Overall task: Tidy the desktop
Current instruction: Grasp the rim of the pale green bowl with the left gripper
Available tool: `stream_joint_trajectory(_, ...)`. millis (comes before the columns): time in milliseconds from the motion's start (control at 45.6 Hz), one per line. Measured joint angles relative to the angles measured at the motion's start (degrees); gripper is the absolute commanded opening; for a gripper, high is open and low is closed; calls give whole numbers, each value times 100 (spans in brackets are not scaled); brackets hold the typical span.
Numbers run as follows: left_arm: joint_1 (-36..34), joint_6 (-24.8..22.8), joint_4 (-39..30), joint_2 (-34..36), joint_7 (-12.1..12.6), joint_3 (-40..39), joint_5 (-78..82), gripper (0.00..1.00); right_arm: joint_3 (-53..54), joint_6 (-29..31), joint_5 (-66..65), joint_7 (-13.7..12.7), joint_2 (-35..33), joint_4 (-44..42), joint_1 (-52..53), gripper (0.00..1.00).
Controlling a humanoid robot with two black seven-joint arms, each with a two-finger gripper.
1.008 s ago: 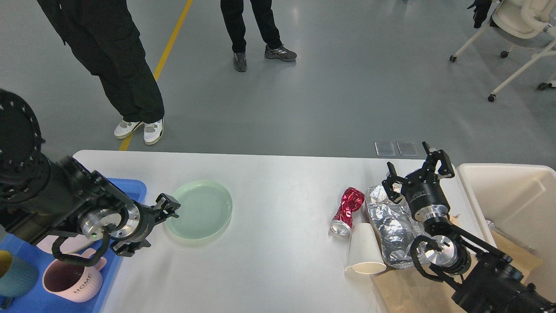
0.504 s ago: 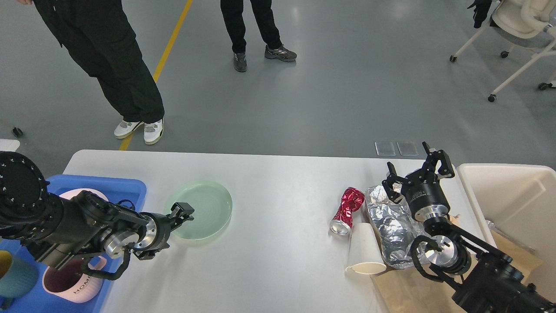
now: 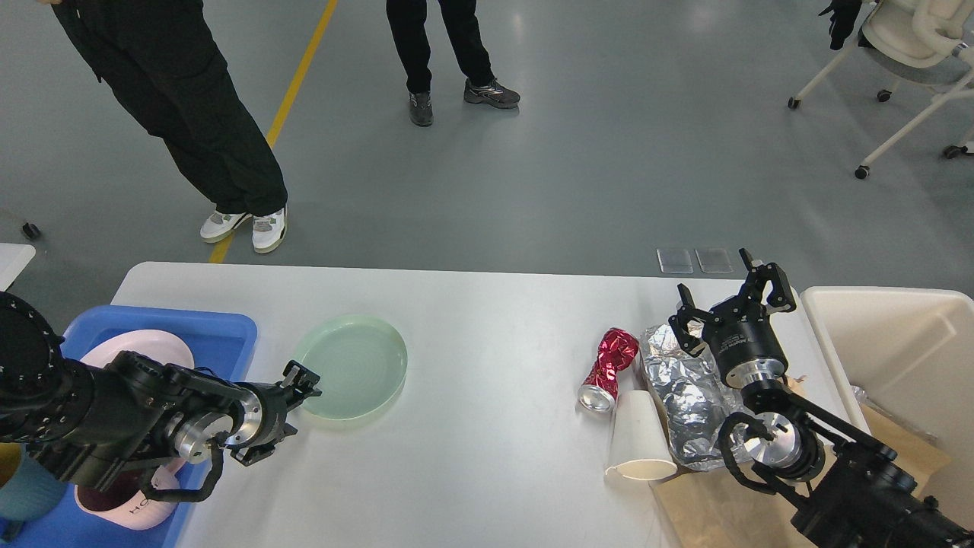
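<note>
The white desktop (image 3: 487, 312) holds a pale green plate (image 3: 354, 365) at left. At right lie a crushed red can (image 3: 609, 364), a tipped white paper cup (image 3: 635, 438) and crumpled foil (image 3: 685, 392). My left gripper (image 3: 293, 411) sits low at the plate's near-left rim, fingers apart, holding nothing. My right gripper (image 3: 727, 301) hovers open over the far edge of the foil, empty.
A blue tray (image 3: 228, 331) at the left edge holds a pink plate (image 3: 137, 346), a pink mug (image 3: 144, 498) and a teal cup (image 3: 27, 487). A cream bin (image 3: 898, 358) stands at right, with brown cardboard (image 3: 700, 506) beside it. Two people stand beyond the table.
My left arm has dropped lower and drawn back toward the tray, uncovering the pink plate. Its gripper stays by the green plate's left rim. The right arm has not moved.
</note>
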Motion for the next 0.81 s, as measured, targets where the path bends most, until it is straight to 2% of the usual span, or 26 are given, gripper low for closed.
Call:
stream_joint_trajectory(219, 197, -17, 236, -9, 0, -208, -38, 43, 0, 0, 0, 0, 0, 0, 0, 100)
stream_joint_trajectory(329, 224, -102, 256, -9, 0, -263, -38, 26, 0, 0, 0, 0, 0, 0, 0, 100)
stream_joint_trajectory(394, 228, -277, 263, -4, 0, -271, -37, 19, 0, 0, 0, 0, -3, 0, 0, 100)
stream_joint_trajectory(613, 273, -562, 374, 8, 0, -273, -27, 13, 0, 0, 0, 0, -5, 0, 0, 100)
stream_joint_trajectory(767, 345, -588, 446, 2, 0, -274, -27, 0, 0, 0, 0, 0, -3, 0, 0, 100)
stream_joint_trajectory(811, 348, -609, 449, 1, -4, -274, -27, 0, 0, 0, 0, 0, -3, 0, 0, 100)
